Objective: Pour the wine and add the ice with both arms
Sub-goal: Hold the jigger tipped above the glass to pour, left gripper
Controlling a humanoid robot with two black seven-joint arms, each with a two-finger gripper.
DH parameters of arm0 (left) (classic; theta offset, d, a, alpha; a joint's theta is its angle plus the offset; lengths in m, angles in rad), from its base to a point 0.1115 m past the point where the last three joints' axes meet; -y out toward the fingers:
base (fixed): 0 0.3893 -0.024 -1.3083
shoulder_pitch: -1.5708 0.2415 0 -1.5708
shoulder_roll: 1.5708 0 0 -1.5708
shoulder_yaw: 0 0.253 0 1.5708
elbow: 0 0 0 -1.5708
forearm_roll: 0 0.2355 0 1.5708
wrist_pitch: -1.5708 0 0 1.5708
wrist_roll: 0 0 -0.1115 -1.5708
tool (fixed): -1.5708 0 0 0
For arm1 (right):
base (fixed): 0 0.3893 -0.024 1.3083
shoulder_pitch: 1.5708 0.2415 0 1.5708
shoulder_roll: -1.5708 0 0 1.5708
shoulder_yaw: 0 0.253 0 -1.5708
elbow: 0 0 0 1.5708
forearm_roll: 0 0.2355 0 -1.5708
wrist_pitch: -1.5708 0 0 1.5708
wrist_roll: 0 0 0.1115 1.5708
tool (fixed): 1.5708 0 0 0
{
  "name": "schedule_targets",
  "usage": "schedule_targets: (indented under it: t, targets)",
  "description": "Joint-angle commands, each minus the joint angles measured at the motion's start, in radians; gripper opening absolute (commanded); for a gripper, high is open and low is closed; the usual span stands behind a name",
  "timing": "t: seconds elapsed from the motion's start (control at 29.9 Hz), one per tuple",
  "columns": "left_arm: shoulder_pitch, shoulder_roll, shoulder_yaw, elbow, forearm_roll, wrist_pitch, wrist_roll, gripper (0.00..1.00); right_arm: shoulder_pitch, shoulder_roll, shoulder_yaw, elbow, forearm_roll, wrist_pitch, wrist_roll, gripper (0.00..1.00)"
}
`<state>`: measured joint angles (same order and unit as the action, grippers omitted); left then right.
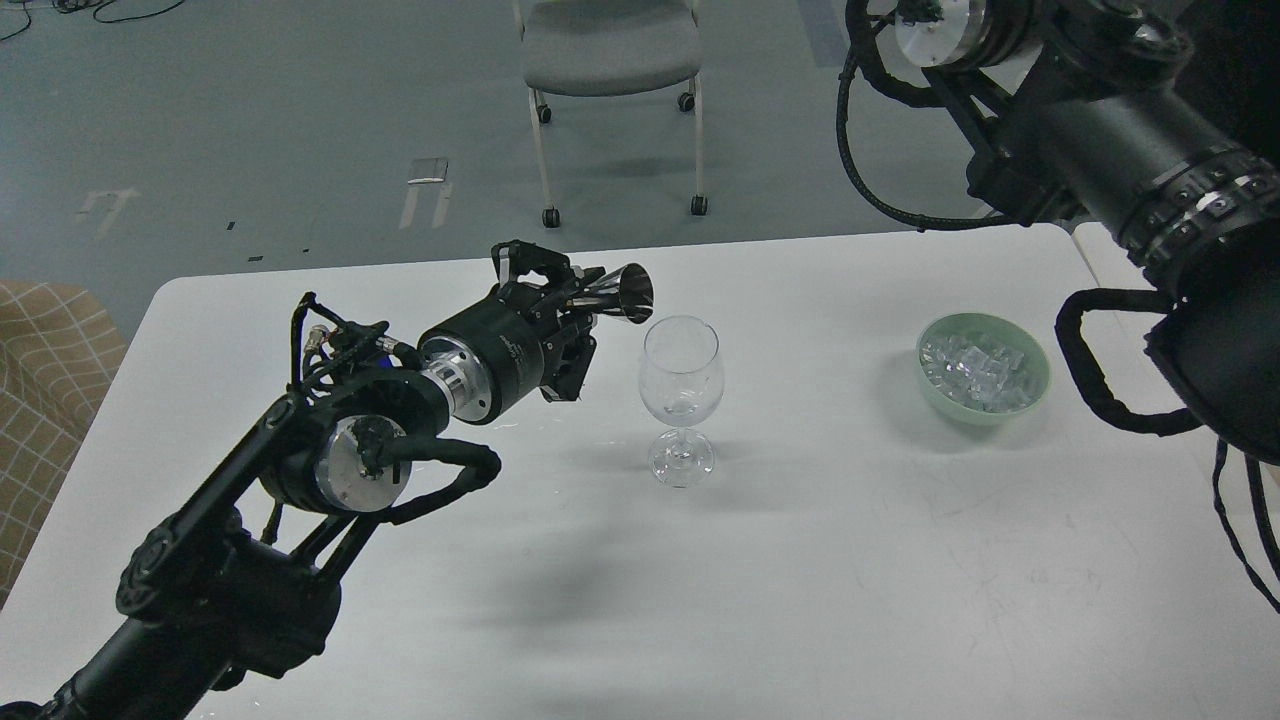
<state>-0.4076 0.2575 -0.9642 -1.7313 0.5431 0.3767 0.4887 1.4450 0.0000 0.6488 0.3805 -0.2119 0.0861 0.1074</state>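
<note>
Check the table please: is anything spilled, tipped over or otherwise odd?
Nothing stands out. The glass stands upright on the table and looks empty, with no liquid around it. The ice lies heaped inside its green bowl, none outside. The left tool holds a metal jigger tilted sideways beside the glass rim.

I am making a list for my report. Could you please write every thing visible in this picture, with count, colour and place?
wine glass: one, clear, upright at the table's middle
metal jigger: one, silver, tilted on its side above-left of the glass rim, held by the left gripper
bowl: one, pale green, on the table's right part
ice: many cubes, clear, heaped in the bowl
table: one, white
chair: one, grey seat, on wheels behind the table
left gripper: one, black, beside the glass
right arm: one, black, upper right; its gripper is out of view
</note>
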Motion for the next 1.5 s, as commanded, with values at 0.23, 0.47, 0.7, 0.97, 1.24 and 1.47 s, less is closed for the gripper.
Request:
schedule_targets:
  t: [0.23, 0.47, 0.7, 0.97, 1.24, 1.47]
  targets:
    - [-0.013, 0.019, 0.001, -0.014, 0.051, 0.001, 0.0, 0.0, -0.002, 0.0, 0.0, -0.002, -0.001, 0.001, 0.0, 1.0]
    - [-0.017, 0.016, 0.002, -0.016, 0.112, 0.001, 0.0, 0.0, -0.002, 0.0, 0.0, -0.002, -0.001, 0.001, 0.0, 1.0]
    - [-0.037, 0.031, 0.018, -0.027, 0.12, 0.001, 0.0, 0.0, -0.003, 0.0, 0.0, -0.002, -0.001, 0.001, 0.0, 1.0]
    - [-0.063, 0.031, 0.022, -0.03, 0.135, 0.004, 0.0, 0.0, -0.002, 0.0, -0.001, 0.0, -0.001, 0.003, 0.0, 1.0]
    - [-0.088, 0.031, 0.024, -0.03, 0.136, 0.004, 0.0, 0.0, -0.002, 0.0, -0.001, 0.0, -0.001, 0.003, 0.0, 1.0]
    - [-0.105, 0.049, 0.061, -0.03, 0.146, 0.004, 0.0, 0.0, -0.002, 0.0, -0.001, 0.0, -0.001, 0.004, 0.0, 1.0]
